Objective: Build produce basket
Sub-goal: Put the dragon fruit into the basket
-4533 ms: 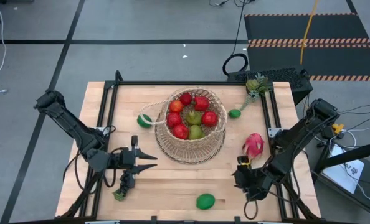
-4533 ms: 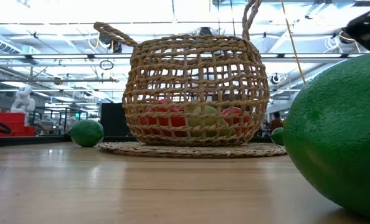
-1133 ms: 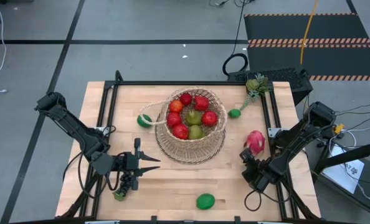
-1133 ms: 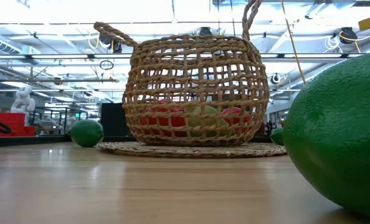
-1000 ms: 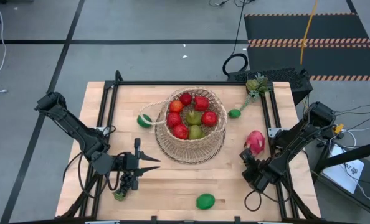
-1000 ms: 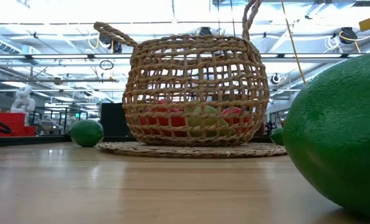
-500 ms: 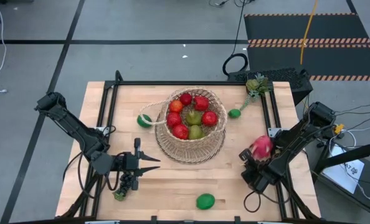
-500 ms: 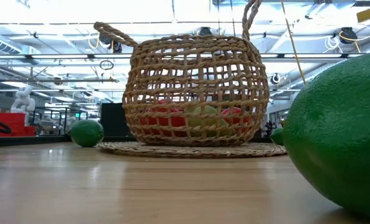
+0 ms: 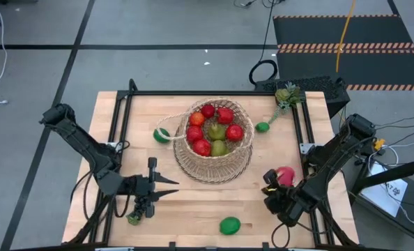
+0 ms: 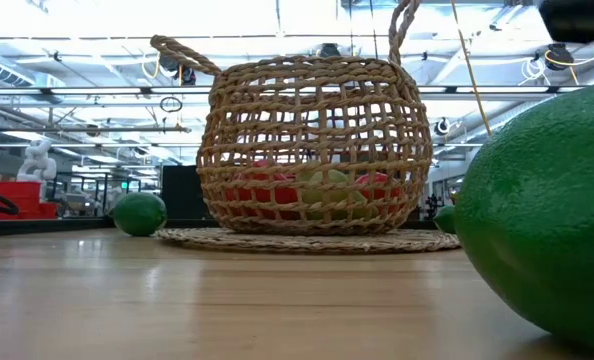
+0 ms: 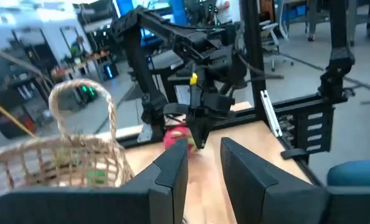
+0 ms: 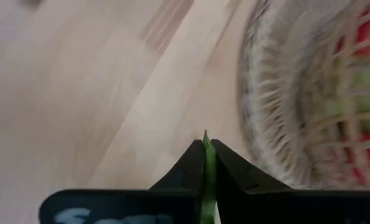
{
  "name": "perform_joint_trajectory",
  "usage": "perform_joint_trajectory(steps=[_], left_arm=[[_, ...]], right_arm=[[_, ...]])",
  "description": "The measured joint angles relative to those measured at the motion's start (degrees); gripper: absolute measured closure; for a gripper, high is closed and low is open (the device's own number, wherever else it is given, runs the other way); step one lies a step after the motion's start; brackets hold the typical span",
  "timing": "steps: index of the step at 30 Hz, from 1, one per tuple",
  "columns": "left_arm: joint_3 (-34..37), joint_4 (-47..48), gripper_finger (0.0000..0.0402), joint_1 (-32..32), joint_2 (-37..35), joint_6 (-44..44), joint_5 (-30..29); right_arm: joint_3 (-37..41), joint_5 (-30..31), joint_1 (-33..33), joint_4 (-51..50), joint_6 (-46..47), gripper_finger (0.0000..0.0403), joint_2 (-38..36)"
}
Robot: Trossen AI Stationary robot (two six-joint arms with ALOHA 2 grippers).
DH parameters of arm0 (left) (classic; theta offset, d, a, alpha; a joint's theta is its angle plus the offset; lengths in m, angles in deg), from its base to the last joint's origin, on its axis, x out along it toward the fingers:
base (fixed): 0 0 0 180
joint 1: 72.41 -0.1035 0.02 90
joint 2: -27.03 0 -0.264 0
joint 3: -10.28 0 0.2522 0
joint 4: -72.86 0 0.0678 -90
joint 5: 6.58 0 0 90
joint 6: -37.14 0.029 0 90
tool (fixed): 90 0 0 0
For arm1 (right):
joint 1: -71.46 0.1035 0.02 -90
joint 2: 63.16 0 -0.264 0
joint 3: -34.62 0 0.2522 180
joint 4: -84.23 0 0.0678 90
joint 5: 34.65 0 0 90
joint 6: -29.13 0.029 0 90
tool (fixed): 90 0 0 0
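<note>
The tan wicker basket (image 9: 214, 143) stands mid-table on its round base and holds red fruits and green pears. The pink dragon fruit (image 9: 286, 174) hangs to the basket's right, with my right gripper (image 9: 271, 179) shut on one of its green leaves. My left gripper (image 9: 171, 188) is open, level above the table left of the basket, with nothing between its fingers (image 11: 172, 168). The green grapes (image 9: 141, 206) lie on the table beneath it. Loose limes (image 9: 262, 127) lie near the front edge (image 9: 230, 225) and right of the basket. My right gripper pinches a thin green leaf (image 12: 205, 149) of the dragon fruit between its two fingers, which slant down from the table's right. The pink body (image 11: 175, 138) hangs beside and below the fingertips, seemingly clear of the table.
A green lime lies left of the basket. A green leafy piece (image 9: 287, 94) sits at the far right corner. In the low view the front lime (image 10: 547, 220) fills the right side. Bare wood lies between the basket and the near edge.
My right gripper has tipped and shut on a leaf of the dragon fruit; the fruit has shifted a little toward the near edge. My left gripper has stayed in place, turning slightly.
</note>
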State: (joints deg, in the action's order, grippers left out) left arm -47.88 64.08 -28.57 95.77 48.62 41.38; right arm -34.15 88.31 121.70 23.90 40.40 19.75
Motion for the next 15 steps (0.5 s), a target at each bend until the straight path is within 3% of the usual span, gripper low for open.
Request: perform_joint_trajectory(steps=[6, 11, 15], left_arm=[[-1.21, -7.53, 0.0304, 0.97, 4.02, 9.75, -0.10], [-8.33, -5.51, 0.0300, 0.93, 9.59, 13.72, -1.15], [-15.79, -0.86, 0.0268, 0.93, 15.43, 15.30, -1.44]], right_arm=[[-4.55, 4.51, 0.02, 2.21, 0.02, 0.0393, -0.02], [-7.32, 7.42, 0.09, 4.58, 0.00, 0.0393, -0.02], [-8.57, 9.33, 0.09, 7.69, -0.02, 0.0393, -0.15]])
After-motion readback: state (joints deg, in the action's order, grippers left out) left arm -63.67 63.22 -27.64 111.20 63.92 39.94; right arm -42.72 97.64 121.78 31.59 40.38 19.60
